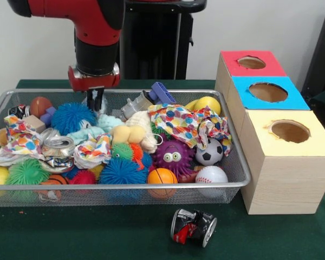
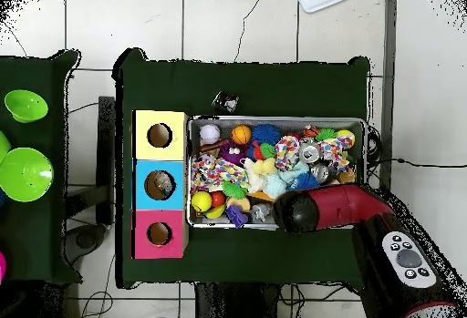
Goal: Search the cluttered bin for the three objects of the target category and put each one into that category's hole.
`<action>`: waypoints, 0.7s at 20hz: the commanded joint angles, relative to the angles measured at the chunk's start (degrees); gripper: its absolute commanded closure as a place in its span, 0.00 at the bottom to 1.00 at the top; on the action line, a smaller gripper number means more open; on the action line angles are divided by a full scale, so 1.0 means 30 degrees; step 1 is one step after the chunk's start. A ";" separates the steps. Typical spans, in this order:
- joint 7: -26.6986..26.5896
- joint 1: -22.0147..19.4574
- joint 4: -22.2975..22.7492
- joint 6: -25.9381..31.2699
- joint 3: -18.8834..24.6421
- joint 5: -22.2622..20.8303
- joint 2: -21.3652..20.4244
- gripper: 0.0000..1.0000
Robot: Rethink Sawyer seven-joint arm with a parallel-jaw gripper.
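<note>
Now gripper (image 1: pixel 95 101) is down in far left of wire bin (image 1: pixel 235 162), jaws narrow, behind blue spiky ball (image 1: pixel 71 117).

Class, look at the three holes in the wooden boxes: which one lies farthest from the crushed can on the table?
The red-topped hole, at the far end of the row; the crushed can lies nearest the yellow-topped hole.

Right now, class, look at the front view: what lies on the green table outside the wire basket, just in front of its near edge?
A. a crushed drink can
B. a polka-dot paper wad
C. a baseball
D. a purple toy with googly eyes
A: a crushed drink can lies on its side on the green table, just outside the wire basket; the other three things are all inside the basket.
</note>
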 commanded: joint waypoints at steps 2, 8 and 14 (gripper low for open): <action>-0.2362 -0.0350 0.0864 0.4508 -0.0170 0.1021 -0.0532 1.00; -0.2410 -0.0587 0.1002 0.5253 0.0209 0.1201 -0.0948 1.00; -0.2034 -0.0784 0.1074 0.5581 0.0414 0.1421 -0.0855 1.00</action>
